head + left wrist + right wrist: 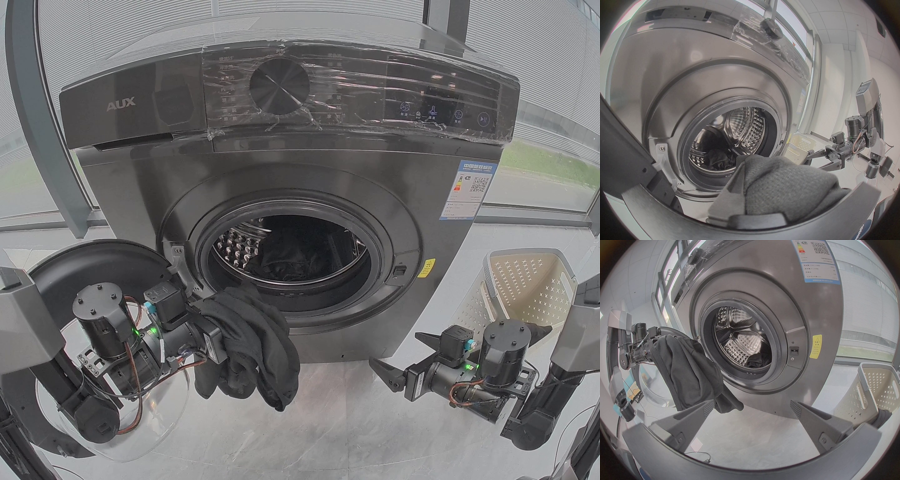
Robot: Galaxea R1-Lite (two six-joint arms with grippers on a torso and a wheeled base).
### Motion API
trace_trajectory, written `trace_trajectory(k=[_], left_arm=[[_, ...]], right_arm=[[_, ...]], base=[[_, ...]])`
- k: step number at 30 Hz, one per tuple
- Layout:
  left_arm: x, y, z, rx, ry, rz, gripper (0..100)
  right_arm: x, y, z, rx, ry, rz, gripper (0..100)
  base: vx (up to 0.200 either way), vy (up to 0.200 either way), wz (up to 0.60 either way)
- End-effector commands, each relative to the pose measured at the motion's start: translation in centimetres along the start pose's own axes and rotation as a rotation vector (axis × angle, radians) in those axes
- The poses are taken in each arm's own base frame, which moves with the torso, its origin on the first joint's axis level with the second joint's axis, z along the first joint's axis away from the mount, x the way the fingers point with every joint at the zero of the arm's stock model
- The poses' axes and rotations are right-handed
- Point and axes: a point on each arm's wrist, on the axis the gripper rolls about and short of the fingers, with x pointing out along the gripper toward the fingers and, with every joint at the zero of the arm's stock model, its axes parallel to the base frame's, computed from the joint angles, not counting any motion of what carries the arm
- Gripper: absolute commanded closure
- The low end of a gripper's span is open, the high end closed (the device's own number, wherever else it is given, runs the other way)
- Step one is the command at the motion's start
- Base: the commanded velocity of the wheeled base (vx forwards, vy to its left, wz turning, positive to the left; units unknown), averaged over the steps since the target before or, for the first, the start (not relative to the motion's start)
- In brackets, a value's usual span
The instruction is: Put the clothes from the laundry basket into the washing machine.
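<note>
Cloth hangs from your left claw: a black garment is pinched between the fingers and droops in heavy folds off the floor, just in front of the lower left rim of the drum opening. In the left wrist view you see the same garment bunched over one finger, with the opening right beyond it. The washing machine faces you with its door swung fully open to your left, and your left arm sits in front of that door. Inside the drum a second dark garment lies low against the perforated wall. Your right claw holds nothing; its fingers are spread wide and it hangs low above the floor, in front of the machine's lower right corner and pointing toward the held garment, well apart from it. The laundry basket, a pale perforated plastic one, stands on the floor just to the right of the machine, behind your right arm; from these views you cannot tell whether any clothes remain in it. A yellow sticker sits beside the door latch on the machine's front.
</note>
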Motion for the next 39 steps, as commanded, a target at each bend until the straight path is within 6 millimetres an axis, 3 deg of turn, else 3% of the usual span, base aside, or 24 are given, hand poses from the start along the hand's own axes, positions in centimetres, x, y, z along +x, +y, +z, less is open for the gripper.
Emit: trace_trajectory(k=[1, 17, 21, 25, 31, 39], left_arm=[[0.0, 0.0, -0.1, -0.002, 0.000, -0.001, 100], [0.4, -1.1, -1.1, 0.016, 0.040, 0.007, 100], [2.9, -4.0, -2.0, -0.026, 0.041, 0.024, 100], [5.3, -5.1, -2.9, -0.051, 0.033, -0.014, 100], [8.8, -4.3, -5.2, -0.067, 0.031, 0.016, 100], [13.1, -2.1, -6.0, -0.085, -0.017, 0.095, 100]], right_arm=[[0.0, 0.0, 0.0, 0.000, 0.000, 0.000, 0], [-0.1, 0.4, 0.0, -0.004, 0.000, 0.012, 0], [-0.5, 1.1, 0.4, -0.009, -0.018, 0.034, 0], [-0.7, 1.5, 0.4, -0.013, -0.017, 0.045, 0], [-1.1, 1.6, 0.6, -0.012, -0.027, 0.051, 0], [-1.1, 1.6, 0.6, -0.012, -0.027, 0.053, 0]], base=[[0.200, 0.000, 0.00], [0.013, 0.000, 0.00], [0.000, 0.000, 0.00], [0.000, 0.000, 0.00], [0.000, 0.000, 0.00], [0.000, 0.000, 0.00]])
